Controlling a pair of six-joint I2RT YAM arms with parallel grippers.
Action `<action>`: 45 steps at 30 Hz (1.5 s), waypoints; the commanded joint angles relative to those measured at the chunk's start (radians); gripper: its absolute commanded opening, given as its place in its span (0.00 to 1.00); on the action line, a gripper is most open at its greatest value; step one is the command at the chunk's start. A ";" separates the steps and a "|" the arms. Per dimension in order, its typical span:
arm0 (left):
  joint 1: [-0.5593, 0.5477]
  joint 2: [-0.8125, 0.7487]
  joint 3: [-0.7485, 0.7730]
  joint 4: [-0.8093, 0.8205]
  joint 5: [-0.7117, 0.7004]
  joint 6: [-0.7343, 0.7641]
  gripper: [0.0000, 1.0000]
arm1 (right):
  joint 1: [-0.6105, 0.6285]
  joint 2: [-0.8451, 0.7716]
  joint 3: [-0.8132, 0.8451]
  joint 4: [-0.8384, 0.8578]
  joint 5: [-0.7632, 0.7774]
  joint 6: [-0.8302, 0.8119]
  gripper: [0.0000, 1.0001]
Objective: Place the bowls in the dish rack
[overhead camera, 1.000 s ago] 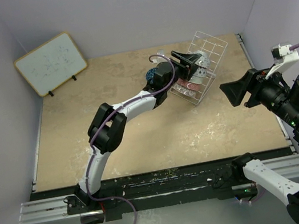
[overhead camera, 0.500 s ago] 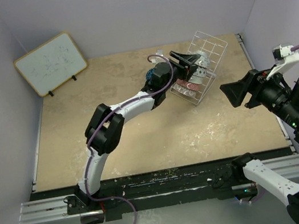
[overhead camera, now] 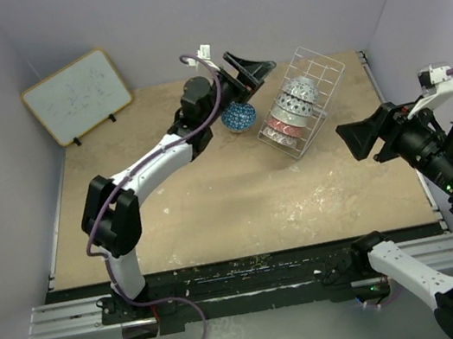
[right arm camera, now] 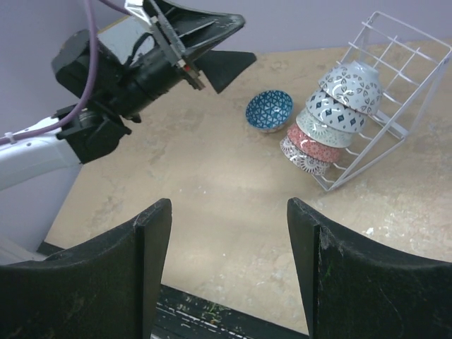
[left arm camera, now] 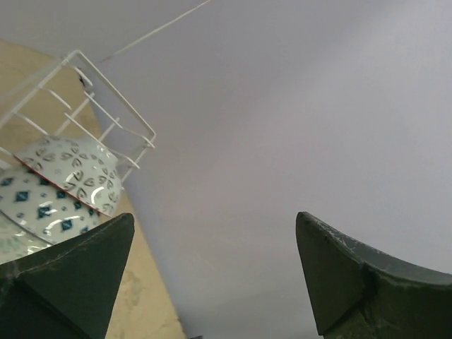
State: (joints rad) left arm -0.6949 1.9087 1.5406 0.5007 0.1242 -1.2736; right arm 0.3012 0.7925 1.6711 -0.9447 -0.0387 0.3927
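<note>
Top external view: one bowl left on the table, left hand empty above it.

Left gripper (overhead camera: 263, 70) is raised with its jaws spread and nothing between them. The blue bowl (overhead camera: 238, 116) sits upright on the table below it, and the dish rack (overhead camera: 324, 63) stands ahead of its fingertips and lower, with five bowls (overhead camera: 290, 111) nested on edge in a row. The right gripper (overhead camera: 347, 141) is also spread and empty, well apart from both. To pick well, the hand should probably drop onto the blue bowl's rim and pinch one wall. It can then tip the bowl on edge and set it in the free wires beyond the row's far end, without knocking the stack or shoving the light rack.
</note>
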 commanded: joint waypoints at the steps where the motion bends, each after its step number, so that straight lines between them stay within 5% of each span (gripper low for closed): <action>1: 0.066 -0.091 -0.011 -0.163 0.141 0.323 0.99 | 0.006 0.025 0.075 0.009 0.029 -0.007 0.69; 7: 0.166 -0.074 -0.099 -0.212 0.222 0.439 0.99 | 0.006 0.048 0.114 0.013 0.043 0.007 0.70; 16: 0.144 0.094 0.222 -0.693 0.070 1.046 0.97 | 0.006 0.097 0.141 0.014 0.053 0.006 0.70; 23: 0.108 0.162 0.294 -0.734 -0.003 1.339 0.88 | 0.005 0.124 0.131 0.034 0.043 0.004 0.70; 29: 0.066 0.247 0.366 -0.794 -0.018 1.605 0.90 | 0.005 0.131 0.125 0.028 0.055 -0.001 0.70; 45: 0.087 0.344 0.429 -0.929 0.234 1.717 0.80 | 0.006 0.124 0.095 0.033 0.069 -0.006 0.70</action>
State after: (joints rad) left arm -0.6189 2.2459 1.9163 -0.4000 0.2535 0.3901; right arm 0.3012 0.9180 1.7741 -0.9447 0.0105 0.3927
